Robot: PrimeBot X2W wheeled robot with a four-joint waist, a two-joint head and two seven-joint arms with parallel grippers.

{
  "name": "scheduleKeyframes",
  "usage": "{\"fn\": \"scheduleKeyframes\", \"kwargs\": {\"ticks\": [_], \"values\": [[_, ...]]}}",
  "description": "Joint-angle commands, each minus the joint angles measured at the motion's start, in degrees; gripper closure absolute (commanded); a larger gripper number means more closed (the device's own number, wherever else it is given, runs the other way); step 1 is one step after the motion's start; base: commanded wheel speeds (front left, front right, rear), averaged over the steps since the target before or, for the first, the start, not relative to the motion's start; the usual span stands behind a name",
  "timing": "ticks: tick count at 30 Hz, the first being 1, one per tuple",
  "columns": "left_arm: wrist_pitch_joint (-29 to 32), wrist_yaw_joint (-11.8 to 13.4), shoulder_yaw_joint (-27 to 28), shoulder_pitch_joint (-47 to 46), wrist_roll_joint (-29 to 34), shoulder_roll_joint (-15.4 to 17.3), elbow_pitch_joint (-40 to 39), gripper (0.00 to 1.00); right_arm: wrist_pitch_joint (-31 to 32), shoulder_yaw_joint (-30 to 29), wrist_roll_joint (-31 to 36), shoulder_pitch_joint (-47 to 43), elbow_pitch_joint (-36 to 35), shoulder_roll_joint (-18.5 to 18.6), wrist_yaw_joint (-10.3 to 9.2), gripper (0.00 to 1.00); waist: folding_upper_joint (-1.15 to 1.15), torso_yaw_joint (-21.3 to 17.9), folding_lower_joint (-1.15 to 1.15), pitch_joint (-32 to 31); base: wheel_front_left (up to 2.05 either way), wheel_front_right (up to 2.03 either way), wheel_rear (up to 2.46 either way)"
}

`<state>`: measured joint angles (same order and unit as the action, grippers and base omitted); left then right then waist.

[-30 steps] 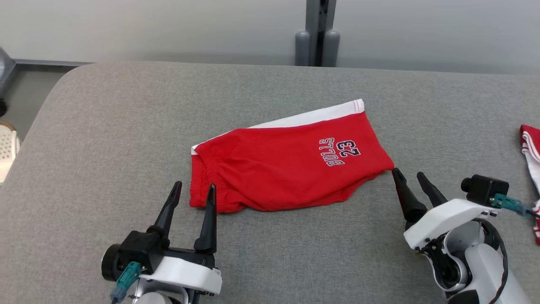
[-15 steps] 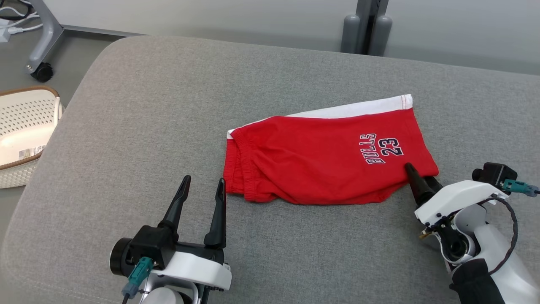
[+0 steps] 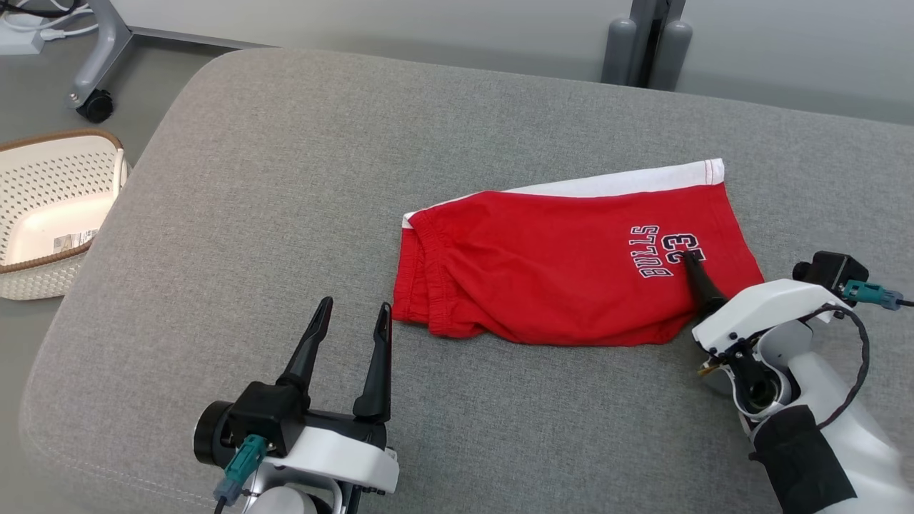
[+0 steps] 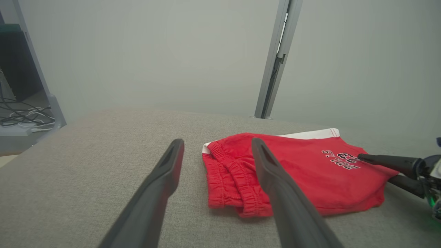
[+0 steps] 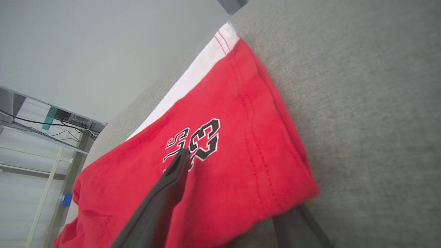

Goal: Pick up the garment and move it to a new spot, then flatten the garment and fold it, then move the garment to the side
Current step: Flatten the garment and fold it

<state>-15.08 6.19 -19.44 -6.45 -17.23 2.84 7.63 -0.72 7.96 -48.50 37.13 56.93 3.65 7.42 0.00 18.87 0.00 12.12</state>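
Shorts (image 3: 557, 278) red knit, flat trapezoid, white band; grey woven cushion (image 3: 285, 178).

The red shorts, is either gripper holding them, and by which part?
Nothing gripped yet. The right gripper straddles the leg-hem end of the red shorts, one finger above, one underneath, jaws apart. The left gripper is open beside the waistband.

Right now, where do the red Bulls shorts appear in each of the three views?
Head view: the red shorts lie right of centre on the grey padded surface.
Left wrist view: centre to right, lying flat.
Right wrist view: across the middle and lower left.
Shared landmark: the BULLS 23 print near the leg hem, visible in all three.
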Motion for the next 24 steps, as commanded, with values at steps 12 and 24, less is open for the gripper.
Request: {"fn": "scheduleKeyframes", "kwargs": {"ticks": [12, 24], "values": [[-0.09, 0.15, 0.72, -1.03, 0.03, 0.19, 0.62, 0.0, -6.6, 1.23, 0.28, 1.08, 4.75, -0.53, 0.07, 1.0, 0.0, -1.31, 0.0, -1.2, 0.0, 0.0, 0.0], [-0.09, -0.65, 2.23, 1.43, 0.64, 0.18, 1.42, 0.0, -10.78, -0.64, 1.14, -2.47, 5.33, 0.2, 0.08, 1.0, 0.0, -4.59, 0.0, -5.75, 0.0, 0.0, 0.0]]}}
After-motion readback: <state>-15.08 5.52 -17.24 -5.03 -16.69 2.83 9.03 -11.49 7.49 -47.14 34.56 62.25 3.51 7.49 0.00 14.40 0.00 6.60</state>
